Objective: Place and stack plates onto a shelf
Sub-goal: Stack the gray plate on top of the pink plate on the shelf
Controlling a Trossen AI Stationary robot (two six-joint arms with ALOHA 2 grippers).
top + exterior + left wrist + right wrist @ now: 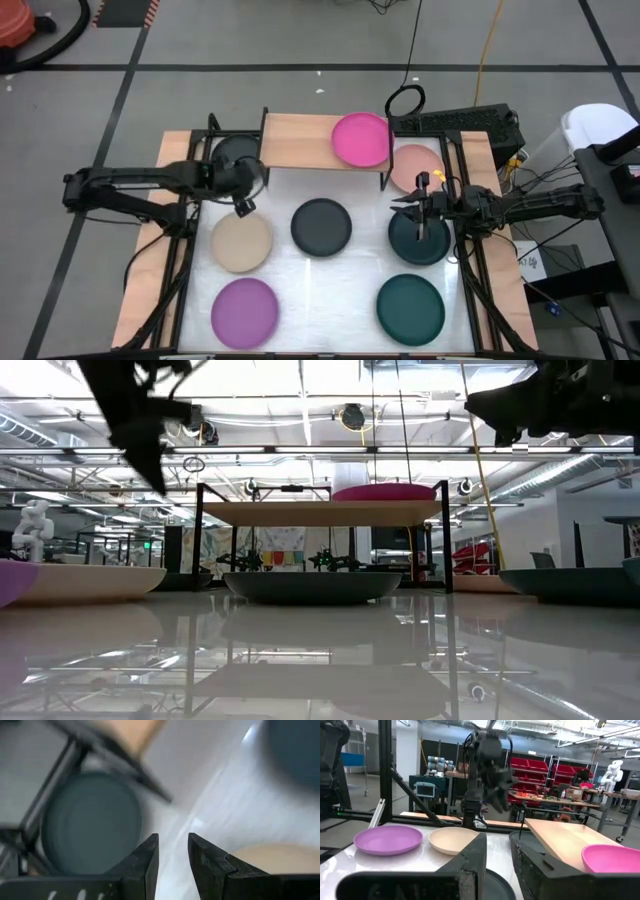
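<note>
My left end effector (173, 857), fingers slightly parted and empty, hovers above the beige plate (242, 242); I should descend squarely over its rim.

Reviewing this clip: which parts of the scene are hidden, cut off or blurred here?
- High view: charcoal plate partly covered by the left arm and the shelf.
- High view: dark teal plate partly covered by the right gripper.
- Low view: both arms cut off by the top edge.
- Left wrist view: shelf leg and beige plate blurred.
</note>
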